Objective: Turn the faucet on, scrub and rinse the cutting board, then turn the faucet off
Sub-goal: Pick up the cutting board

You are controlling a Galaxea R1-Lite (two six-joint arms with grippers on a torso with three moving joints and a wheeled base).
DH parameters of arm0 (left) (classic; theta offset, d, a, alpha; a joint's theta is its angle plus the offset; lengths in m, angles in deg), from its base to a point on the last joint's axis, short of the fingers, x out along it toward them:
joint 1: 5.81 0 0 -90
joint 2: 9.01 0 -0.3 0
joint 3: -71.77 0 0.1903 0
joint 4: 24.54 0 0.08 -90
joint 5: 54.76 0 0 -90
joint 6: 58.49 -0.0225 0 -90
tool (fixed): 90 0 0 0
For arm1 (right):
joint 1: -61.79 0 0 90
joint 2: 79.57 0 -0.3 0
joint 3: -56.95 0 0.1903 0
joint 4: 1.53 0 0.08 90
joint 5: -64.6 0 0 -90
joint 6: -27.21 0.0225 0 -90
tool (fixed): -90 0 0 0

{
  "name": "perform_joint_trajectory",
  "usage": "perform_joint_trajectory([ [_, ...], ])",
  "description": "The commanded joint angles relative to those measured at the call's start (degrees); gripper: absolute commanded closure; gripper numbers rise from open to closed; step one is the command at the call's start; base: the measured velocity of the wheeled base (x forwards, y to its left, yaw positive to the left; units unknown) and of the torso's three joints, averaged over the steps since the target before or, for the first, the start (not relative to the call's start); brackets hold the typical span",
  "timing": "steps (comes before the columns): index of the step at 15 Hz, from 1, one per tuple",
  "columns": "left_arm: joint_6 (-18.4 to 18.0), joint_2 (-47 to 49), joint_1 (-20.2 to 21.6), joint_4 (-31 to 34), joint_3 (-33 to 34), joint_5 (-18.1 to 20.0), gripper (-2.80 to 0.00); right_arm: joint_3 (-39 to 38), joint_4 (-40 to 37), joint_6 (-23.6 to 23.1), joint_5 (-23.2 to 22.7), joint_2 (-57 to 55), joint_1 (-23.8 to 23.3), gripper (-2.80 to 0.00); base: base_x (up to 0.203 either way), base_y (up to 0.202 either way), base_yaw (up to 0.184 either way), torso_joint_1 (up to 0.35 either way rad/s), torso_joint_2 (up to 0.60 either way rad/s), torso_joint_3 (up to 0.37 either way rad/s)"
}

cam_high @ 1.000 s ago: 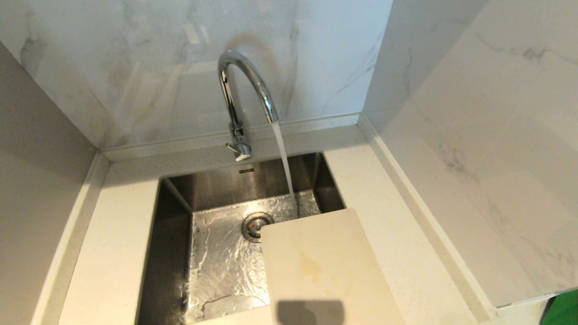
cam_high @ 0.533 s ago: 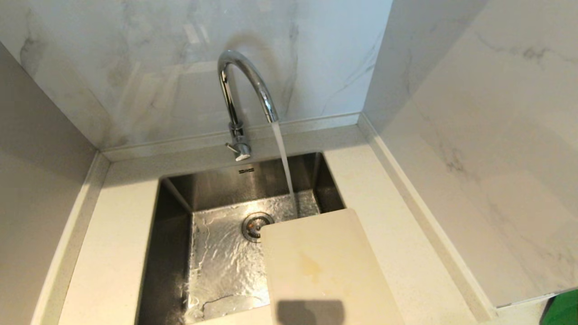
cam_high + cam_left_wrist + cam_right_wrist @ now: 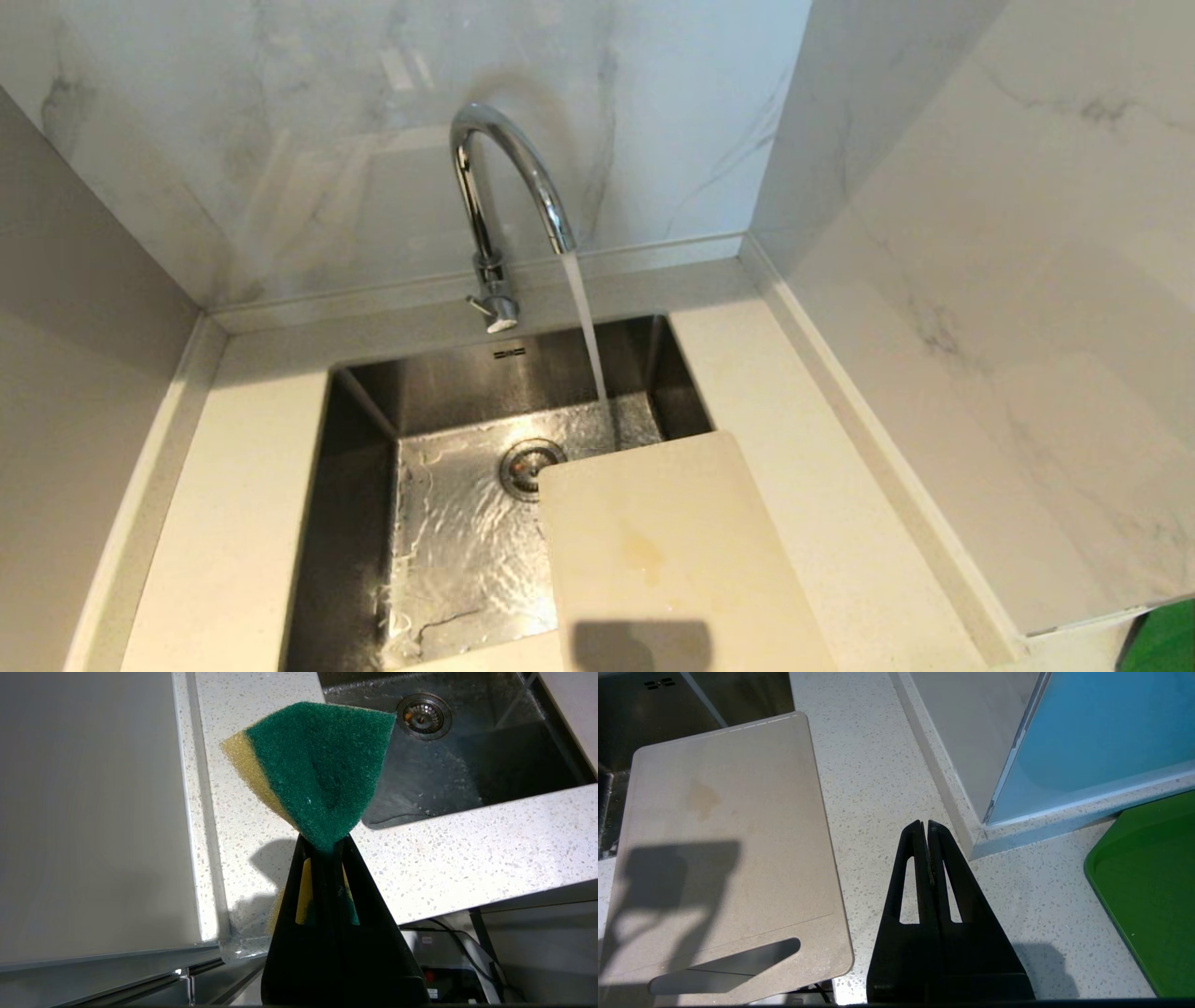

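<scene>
Faucet [image 3: 504, 187]: we found the chrome gooseneck standing behind the sink [image 3: 355, 523], its small lever [image 3: 492, 313] at the base, and a steady stream of water [image 3: 586, 327] falling from the spout onto the basin floor near the drain [image 3: 530, 464].

Cutting board [image 3: 663, 551]: we recorded it lying flat at the right of the sink, its far left corner overhanging the basin, its near end jutting past the counter's front edge and the part between on the speckled counter [image 3: 812, 485]. A faint yellowish stain [image 3: 644, 551] marked its middle. In the right wrist view its slot handle [image 3: 724, 966] lay at the edge nearest us, and the board was dry-looking and untouched by either gripper.

Left gripper [image 3: 327, 847]: we noted the black fingers clamped tight on a green-and-yellow sponge [image 3: 317, 770], which fanned out beyond the tips, green scouring face toward the camera, yellow foam along one side. It hung above the counter at the near left corner of the sink, touching nothing else.

Right gripper [image 3: 924, 826]: we logged its fingers pressed together with nothing between them, held above bare counter just right of the board. A green tray [image 3: 1148, 896] lay further to the right.
</scene>
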Motion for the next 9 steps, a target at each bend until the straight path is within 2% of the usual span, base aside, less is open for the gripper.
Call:
perform_joint_trajectory([
  [1, 0.0, 0.1, 0.0, 0.2, 0.0, 0.0, 0.00, 0.0, 0.0, 0.0, 0.0, 0.0, 0.0, 0.00, 0.000, 0.000, 0.000, 0.000, 0.00, 0.000],
  [9, 0.0, 0.1, 0.0, 0.2, 0.0, 0.0, 0.00, 0.0, 0.1, -0.2, -0.1, -0.1, 0.0, 0.00, 0.000, 0.000, 0.000, 0.000, 0.00, 0.000],
])
